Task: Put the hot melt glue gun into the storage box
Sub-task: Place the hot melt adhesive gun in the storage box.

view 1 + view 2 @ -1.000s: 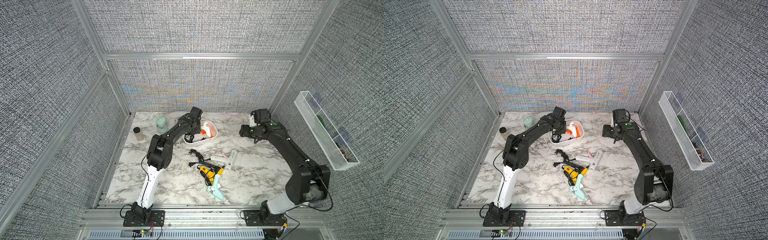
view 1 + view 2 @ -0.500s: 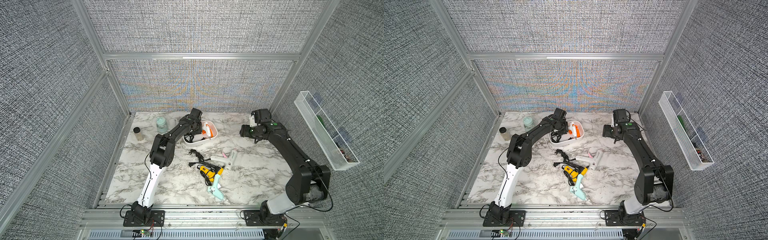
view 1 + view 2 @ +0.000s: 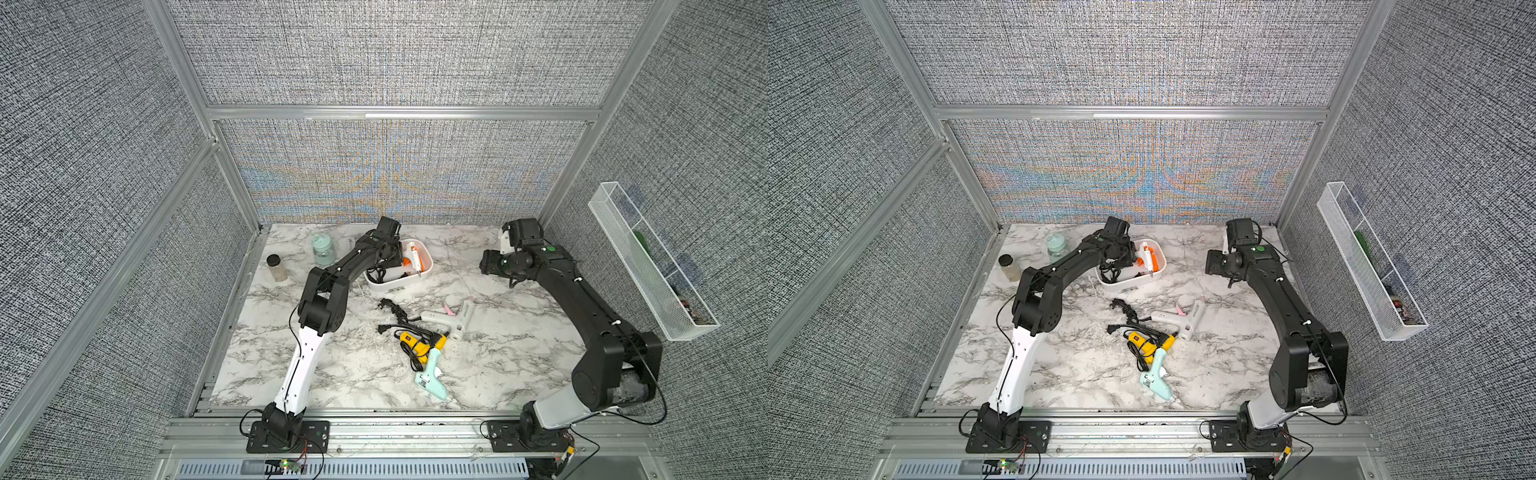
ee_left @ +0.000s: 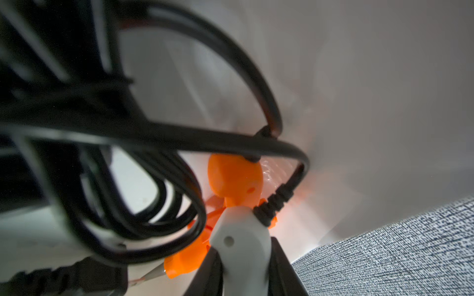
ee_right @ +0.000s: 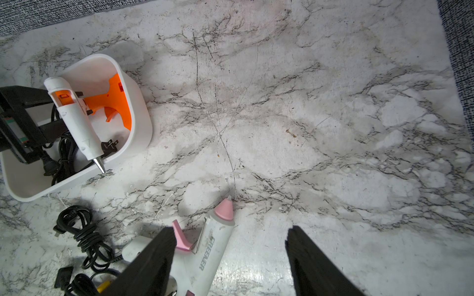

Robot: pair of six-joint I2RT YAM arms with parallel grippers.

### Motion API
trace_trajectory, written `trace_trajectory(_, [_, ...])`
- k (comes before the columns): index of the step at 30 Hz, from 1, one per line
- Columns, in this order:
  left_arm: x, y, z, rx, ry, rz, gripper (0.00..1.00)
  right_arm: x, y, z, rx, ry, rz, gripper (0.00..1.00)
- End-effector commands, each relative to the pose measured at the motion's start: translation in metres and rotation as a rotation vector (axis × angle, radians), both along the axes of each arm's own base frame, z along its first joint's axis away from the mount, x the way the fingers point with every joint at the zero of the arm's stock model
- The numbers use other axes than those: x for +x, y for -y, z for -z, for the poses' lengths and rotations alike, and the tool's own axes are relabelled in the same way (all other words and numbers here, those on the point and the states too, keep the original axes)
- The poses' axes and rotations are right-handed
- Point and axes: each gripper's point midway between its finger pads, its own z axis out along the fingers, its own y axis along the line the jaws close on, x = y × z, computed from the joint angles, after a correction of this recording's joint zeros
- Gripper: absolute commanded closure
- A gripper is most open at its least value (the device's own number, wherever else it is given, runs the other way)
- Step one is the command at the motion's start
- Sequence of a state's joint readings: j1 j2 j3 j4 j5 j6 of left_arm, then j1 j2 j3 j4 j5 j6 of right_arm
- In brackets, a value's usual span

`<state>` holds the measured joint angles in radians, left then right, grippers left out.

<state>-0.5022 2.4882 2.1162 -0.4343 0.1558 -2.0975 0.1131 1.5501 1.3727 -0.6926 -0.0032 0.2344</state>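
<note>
Evidently placement is almost done: the glue gun [image 3: 414, 259] lies in the storage box [image 3: 399, 286], its handle pinched by the left claw [image 4: 243, 246]; release is needed next. The right claw [image 5: 229, 230] is held open, empty.

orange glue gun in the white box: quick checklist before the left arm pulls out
1. Glue gun fully inside storage box: not ok. The body lies in the box, but the metal nozzle pokes over the rim.
2. Its black cord in the box: ok, coiled inside.
3. Left pincer free of the gun: not ok. The white handle sits between its fingers.
4. Cord clear of the left pincer: cannot tell. Loops cross close in front of the left wrist camera.
5. Right pincer out of the way: ok. It is open, empty and apart from the box.
</note>
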Motion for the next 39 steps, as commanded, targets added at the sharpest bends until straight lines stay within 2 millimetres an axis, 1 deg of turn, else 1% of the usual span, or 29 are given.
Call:
trace_trajectory(1, [-0.003, -0.010, 0.014, -0.033, -0.104, -0.144, 0.62, -0.002, 0.001, -0.003, -0.007, 0.002, 0.000, 0.26])
trace_trajectory(6, [0.000, -0.007, 0.015, -0.045, -0.096, -0.133, 0.59, -0.001, 0.002, -0.004, -0.011, 0.002, 0.000, 0.26])
trace_trajectory(15, [0.010, -0.003, -0.001, -0.045, -0.042, -0.109, 0.57, -0.001, 0.003, -0.007, -0.012, 0.006, 0.000, 0.26])
trace_trajectory(20, [0.016, -0.002, 0.000, -0.045, -0.034, -0.118, 0.57, 0.000, 0.002, -0.006, -0.007, 0.003, 0.002, 0.26])
trace_trajectory(24, [0.021, -0.004, -0.001, -0.043, -0.026, -0.134, 0.57, -0.001, 0.002, -0.006, -0.010, 0.002, 0.002, 0.26])
trace_trajectory(28, [0.026, -0.009, -0.011, -0.030, 0.008, -0.138, 0.57, -0.002, 0.003, -0.005, -0.012, 0.000, 0.003, 0.26])
trace_trajectory(31, [0.028, -0.014, -0.020, -0.020, 0.033, -0.144, 0.61, -0.003, 0.003, -0.006, -0.010, 0.001, 0.003, 0.26])
trace_trajectory(33, [0.028, -0.015, -0.025, -0.015, 0.045, -0.144, 0.66, -0.003, 0.003, -0.006, -0.010, 0.002, 0.005, 0.26])
trace_trajectory(35, [0.029, -0.015, -0.025, -0.016, 0.050, -0.142, 0.75, -0.003, 0.003, -0.006, -0.009, 0.004, 0.005, 0.26])
trace_trajectory(36, [0.029, -0.014, -0.026, -0.016, 0.054, -0.140, 0.78, -0.003, 0.003, -0.006, -0.007, 0.003, 0.006, 0.26])
trace_trajectory(38, [0.030, -0.014, -0.026, -0.019, 0.060, -0.134, 0.79, -0.003, 0.002, -0.007, -0.005, 0.007, 0.005, 0.26])
trace_trajectory(39, [0.030, -0.012, -0.026, -0.022, 0.063, -0.130, 0.75, -0.003, 0.002, -0.008, -0.004, 0.009, 0.006, 0.26])
